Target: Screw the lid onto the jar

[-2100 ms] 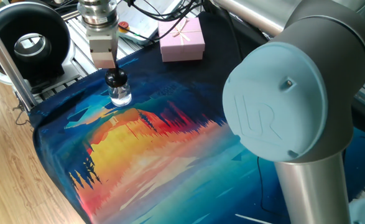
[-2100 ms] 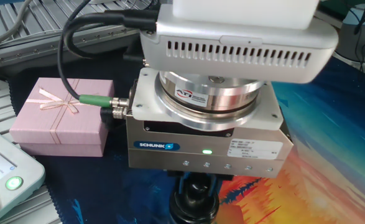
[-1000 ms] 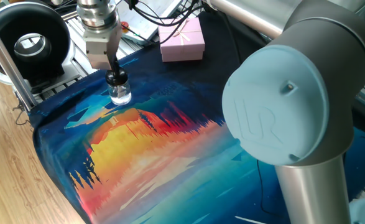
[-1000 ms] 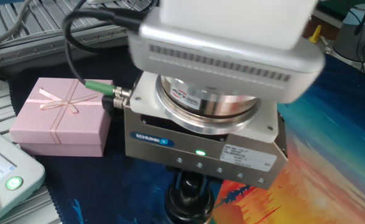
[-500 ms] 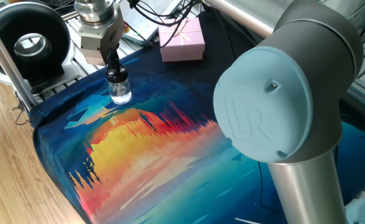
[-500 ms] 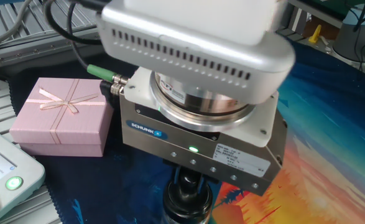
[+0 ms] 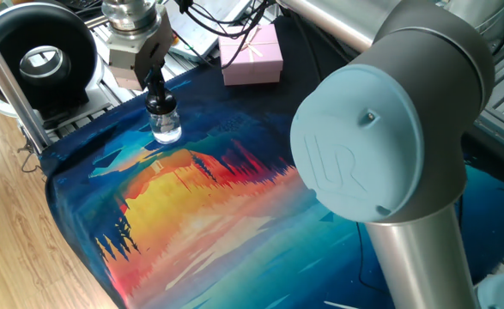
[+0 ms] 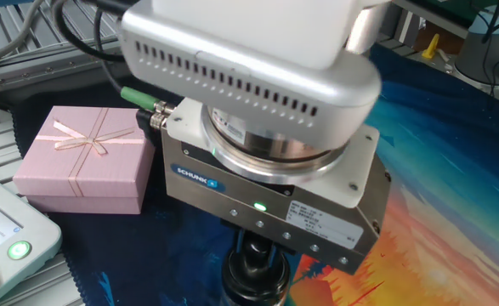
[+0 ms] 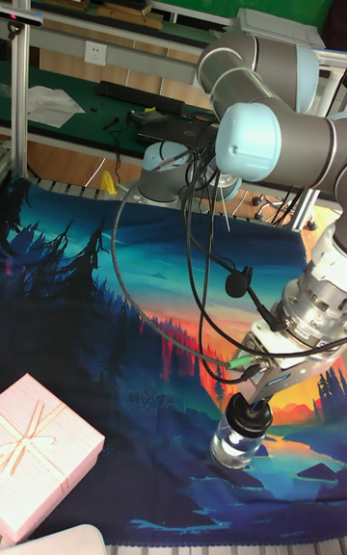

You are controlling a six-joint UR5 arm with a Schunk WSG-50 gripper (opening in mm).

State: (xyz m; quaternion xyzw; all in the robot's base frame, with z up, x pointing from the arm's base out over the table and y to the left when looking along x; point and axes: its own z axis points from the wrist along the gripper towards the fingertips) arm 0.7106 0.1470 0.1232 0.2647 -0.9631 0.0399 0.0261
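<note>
The tiny clear glass jar (image 7: 166, 130) stands upright on the painted cloth near its far left corner, also seen low in the tall fixed view as the jar (image 9: 231, 451). The black lid (image 7: 160, 106) sits on the jar's neck, and shows as the lid (image 9: 250, 415) and the lid (image 8: 254, 274) in the other views. My gripper (image 7: 158, 97) comes straight down from above and is shut on the lid, its body turned at an angle. The gripper's housing hides the jar in the other fixed view.
A pink gift box (image 7: 252, 54) with a bow lies behind the jar, also the box (image 8: 86, 161) and box (image 9: 40, 453). A black round device (image 7: 37, 58) sits at the far left on a metal grille. The arm's large blue joint (image 7: 367, 137) fills the right foreground.
The gripper has turned about its vertical axis while holding the lid; the housing now sits more skewed. The arm's blue joint has shifted left. The jar has stayed in place.
</note>
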